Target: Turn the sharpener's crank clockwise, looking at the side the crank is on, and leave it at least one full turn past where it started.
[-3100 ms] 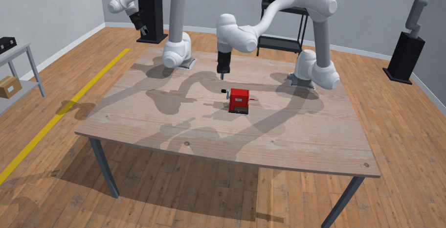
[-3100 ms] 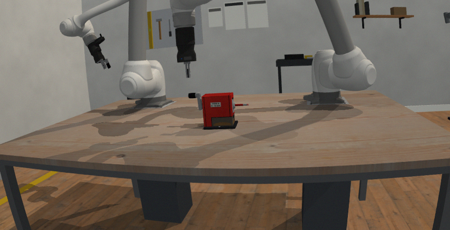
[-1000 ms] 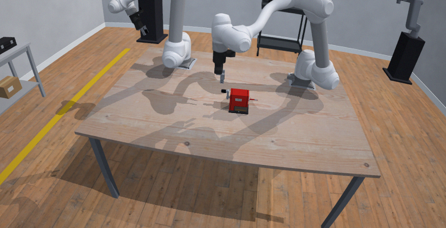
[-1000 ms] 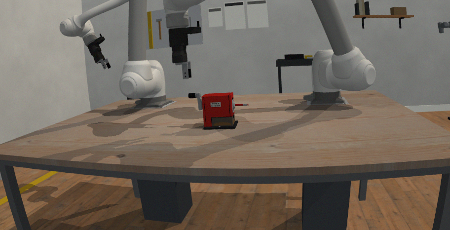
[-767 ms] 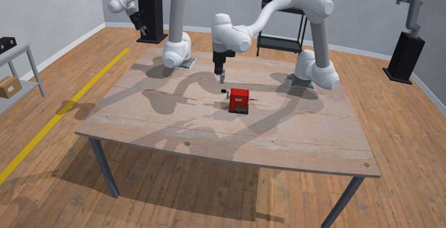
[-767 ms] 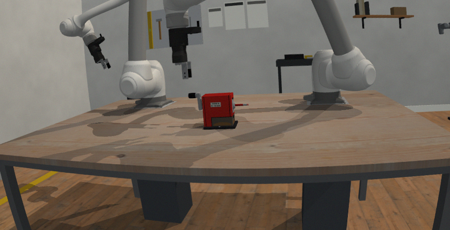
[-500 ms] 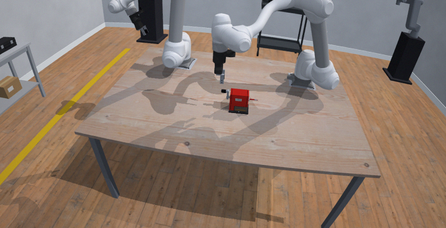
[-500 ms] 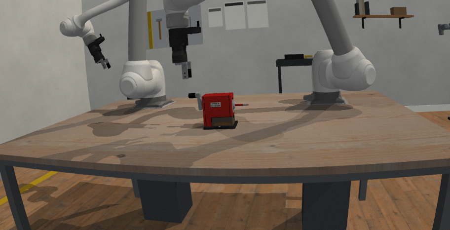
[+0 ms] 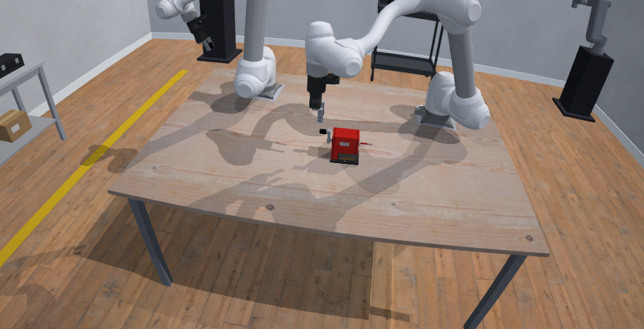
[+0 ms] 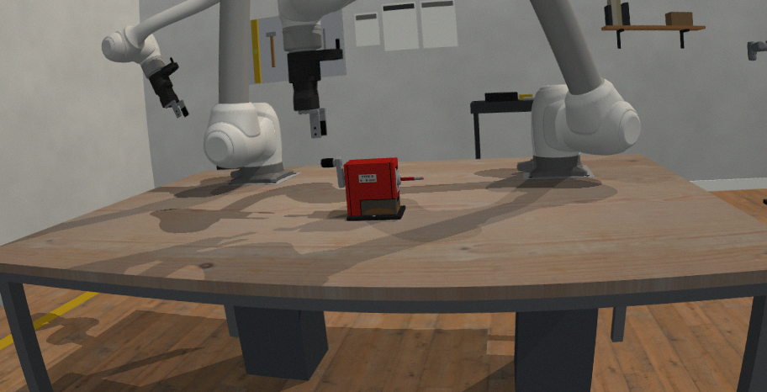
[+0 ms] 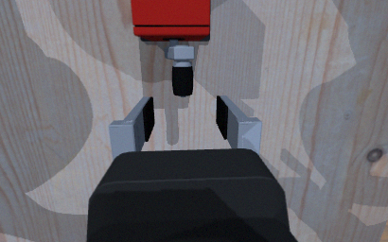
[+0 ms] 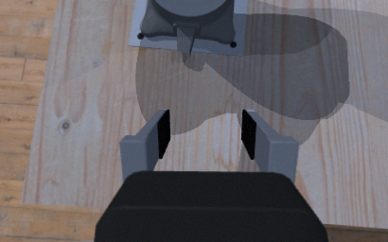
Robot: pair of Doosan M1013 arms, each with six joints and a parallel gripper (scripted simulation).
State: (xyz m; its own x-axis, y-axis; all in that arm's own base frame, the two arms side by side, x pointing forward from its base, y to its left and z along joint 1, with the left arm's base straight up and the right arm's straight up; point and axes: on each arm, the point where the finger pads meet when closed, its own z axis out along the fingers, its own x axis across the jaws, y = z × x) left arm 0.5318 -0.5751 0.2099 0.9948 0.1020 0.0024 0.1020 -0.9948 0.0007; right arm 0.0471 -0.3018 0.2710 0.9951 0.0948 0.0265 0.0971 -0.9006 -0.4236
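Observation:
The red sharpener (image 9: 345, 137) (image 10: 357, 193) (image 11: 170, 11) stands upright on the table. Its grey crank arm (image 9: 329, 135) (image 10: 340, 174) (image 11: 181, 52) points up on the side nearer my left gripper, with the black crank handle (image 9: 323, 131) (image 10: 326, 162) (image 11: 183, 81) at its top end. My left gripper (image 9: 320, 121) (image 10: 318, 135) (image 11: 185, 110) is open and empty, pointing down above and slightly beyond the handle's free end. In the left wrist view the handle lines up with the gap between the fingers. My right gripper (image 9: 209, 48) (image 10: 182, 114) (image 12: 205, 124) is open and empty, far from the sharpener.
A red pencil (image 9: 365, 143) (image 10: 410, 178) sticks out of the sharpener's side opposite the crank. The wooden table (image 9: 428, 182) (image 10: 510, 228) carries both arm bases at its back. The right arm's base (image 9: 254, 78) (image 10: 241, 142) stands at picture left, the left arm's (image 9: 457, 105) (image 10: 577, 120) at picture right.

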